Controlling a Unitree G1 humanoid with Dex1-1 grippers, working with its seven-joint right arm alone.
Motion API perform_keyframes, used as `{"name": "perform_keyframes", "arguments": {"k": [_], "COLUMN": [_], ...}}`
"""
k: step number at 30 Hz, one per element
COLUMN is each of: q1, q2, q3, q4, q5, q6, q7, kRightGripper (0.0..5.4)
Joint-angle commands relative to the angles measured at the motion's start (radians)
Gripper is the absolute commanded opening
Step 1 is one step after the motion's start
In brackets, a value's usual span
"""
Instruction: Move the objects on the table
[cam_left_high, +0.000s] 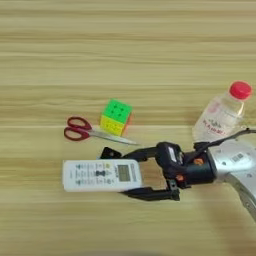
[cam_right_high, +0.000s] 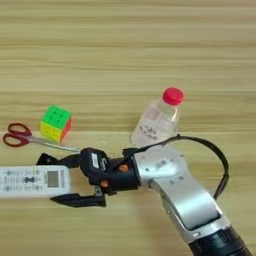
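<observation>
A white remote (cam_left_high: 90, 175) with grey buttons is held above the table (cam_left_high: 125, 50), left of centre near the front. My right gripper (cam_left_high: 116, 172) reaches in from the right and straddles the remote's right end, one black finger (cam_left_high: 122, 153) against its far edge and the other against its near edge, shut on it. Just behind the remote lie red-handled scissors (cam_left_high: 82, 131), blades pointing right, and a colourful puzzle cube (cam_left_high: 116, 117) beside them. A clear red-capped bottle (cam_left_high: 222, 116) stands upright at the right, just behind my silver forearm (cam_right_high: 175, 185).
A black cable (cam_right_high: 215, 155) loops off the forearm at the right. The wide back half of the wooden surface holds nothing but grain stripes.
</observation>
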Motion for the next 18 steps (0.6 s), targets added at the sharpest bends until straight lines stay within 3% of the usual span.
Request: {"name": "perform_keyframes", "arguments": {"k": [1, 4, 8, 13, 18], "q1": [0.017, 0.044, 0.044, 0.040, 0.037], "q2": [-0.110, -0.140, -0.139, -0.133, -0.126], "q3": [-0.020, 0.002, 0.037, 0.051, 0.034], "q4": [0.038, 0.105, 0.177, 0.208, 0.184], "q5": [-0.091, -0.188, -0.275, -0.285, -0.233], "q6": [-0.089, -0.144, -0.195, -0.216, -0.202], "q7": [0.006, -0.008, -0.028, -0.037, -0.034], "kRightGripper": [2.91, 2.91, 2.90, 2.90, 3.66]}}
